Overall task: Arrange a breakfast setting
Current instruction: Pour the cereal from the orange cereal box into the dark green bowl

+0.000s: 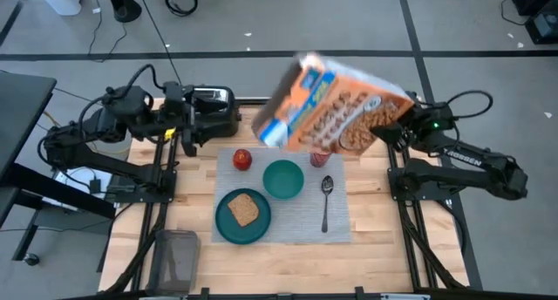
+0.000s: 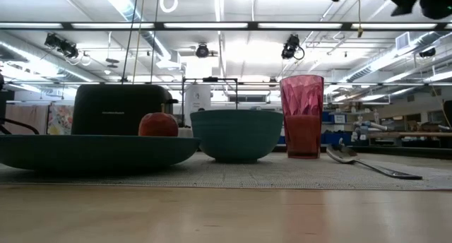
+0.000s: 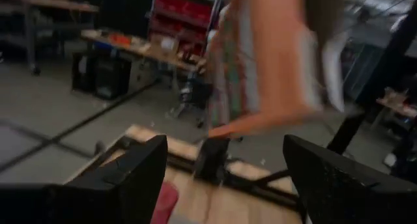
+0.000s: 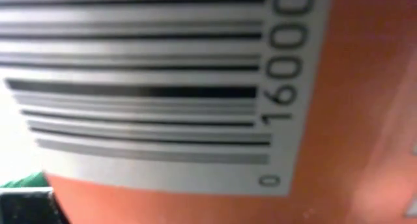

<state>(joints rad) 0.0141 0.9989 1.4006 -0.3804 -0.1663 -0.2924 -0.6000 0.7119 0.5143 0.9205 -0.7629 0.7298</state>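
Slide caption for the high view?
Right tool holds the Cheerios box tilted above the placemat set with plate, toast, bowl, apple, spoon.

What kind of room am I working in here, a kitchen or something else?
Not a kitchen: likely a robotics lab or workshop. The wooden table stands on a taped concrete floor, the low view shows ceiling-hung cameras, and red parts bins line a rack behind.

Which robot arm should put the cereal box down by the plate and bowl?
Probably the right one. The right gripper already carries the Cheerios box tilted in the air above the pink cup at the placemat. The left gripper is open, off by the toaster.
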